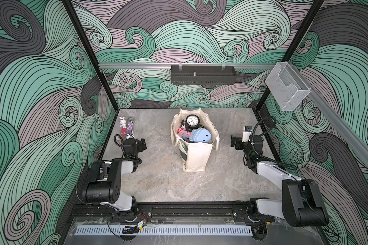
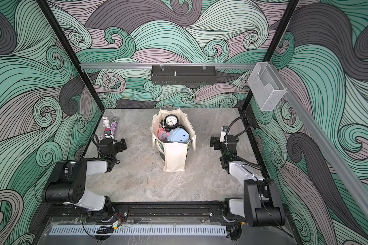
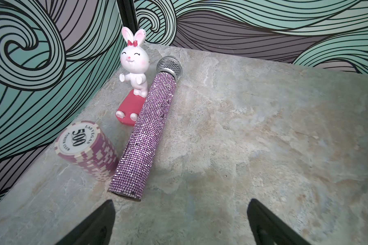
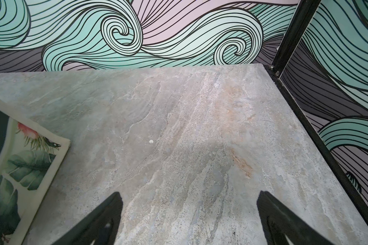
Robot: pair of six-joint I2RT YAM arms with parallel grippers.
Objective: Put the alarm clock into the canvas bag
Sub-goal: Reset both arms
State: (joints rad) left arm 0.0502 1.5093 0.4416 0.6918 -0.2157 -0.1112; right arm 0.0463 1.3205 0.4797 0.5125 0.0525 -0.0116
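The canvas bag [image 1: 197, 157] [image 2: 175, 157] stands upright and open at the table's middle in both top views. A black alarm clock with a white face [image 1: 192, 122] [image 2: 171, 121] sits on top inside it, with a pink clock [image 1: 182, 132] and a pale blue object [image 1: 200, 134] beside it. My left gripper [image 1: 142, 144] [image 3: 181, 203] hovers left of the bag, open and empty. My right gripper [image 1: 234, 143] [image 4: 190, 194] hovers right of the bag, open and empty. The bag's leaf-printed corner [image 4: 30, 165] shows in the right wrist view.
A white bunny figurine [image 3: 134, 63], a purple rhinestone microphone [image 3: 149, 131] and a stack of poker chips [image 3: 81, 144] lie at the far left by the wall. A black shelf [image 1: 202, 77] and a clear holder [image 1: 285, 91] hang on the rails above.
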